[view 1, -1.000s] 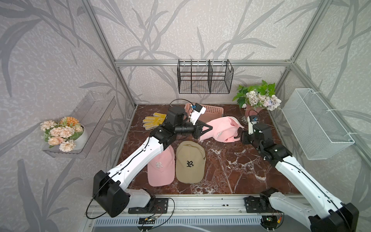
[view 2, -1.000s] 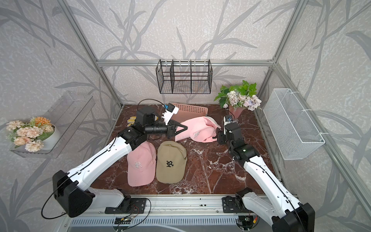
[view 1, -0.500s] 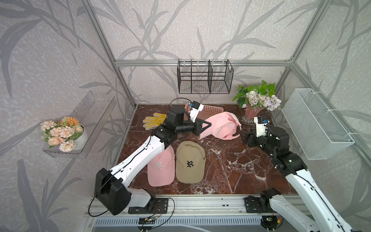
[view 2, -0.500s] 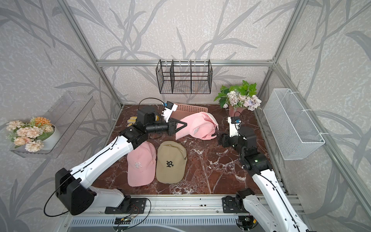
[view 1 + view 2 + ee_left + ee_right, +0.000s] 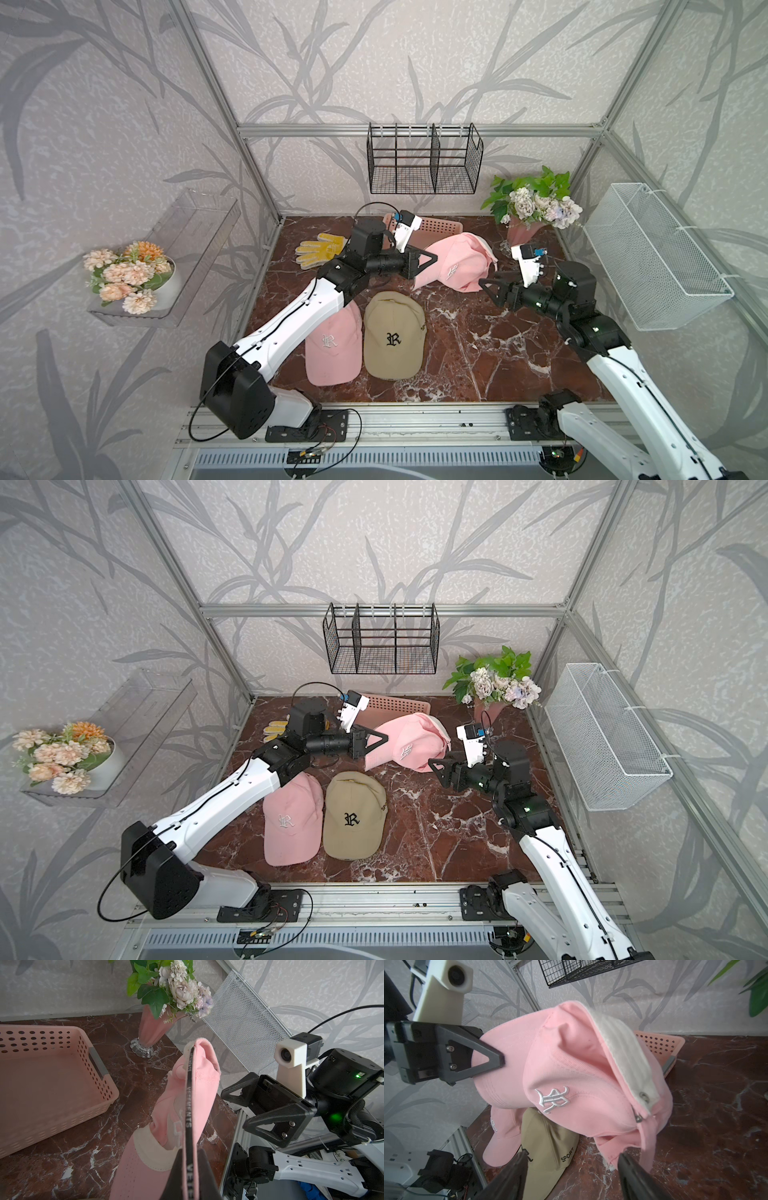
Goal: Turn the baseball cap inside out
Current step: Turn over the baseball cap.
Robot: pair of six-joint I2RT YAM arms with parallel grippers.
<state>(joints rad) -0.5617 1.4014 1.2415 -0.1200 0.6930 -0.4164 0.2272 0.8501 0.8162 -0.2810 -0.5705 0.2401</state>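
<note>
Pink cap [image 5: 455, 266]: held up at the back of the table [image 5: 478, 357], between the two arms and just in front of the pink basket [image 5: 442, 226]. Whether its lowest fold touches the table, I cannot tell.
Cap's state: the pink outside and the white logo face outward. White lining shows only at the back opening, so I judge the turning has hardly begun.
Left fingers [image 5: 173, 1183]: together, clamped on the cap's edge, on the black lettered band.
Right fingers [image 5: 511, 1174]: apart and empty, just beside the strap end of the cap, not touching it.
Step in hand: bring the right fingers to the back rim and take it.
How to do it well: close on the white-lined rim near the opening, not on the loose strap with its metal buckle. Then pull this rim slowly over the crown, against the left hold, so the crown passes through.
Risk: the soft fabric may slip out, or only the strap may follow.
Around: the tan cap [image 5: 392, 336] and the second pink cap [image 5: 332, 351] lie flat on the table, nearer the front. The flower vase [image 5: 521, 228] is near the right arm, so move with care there.
</note>
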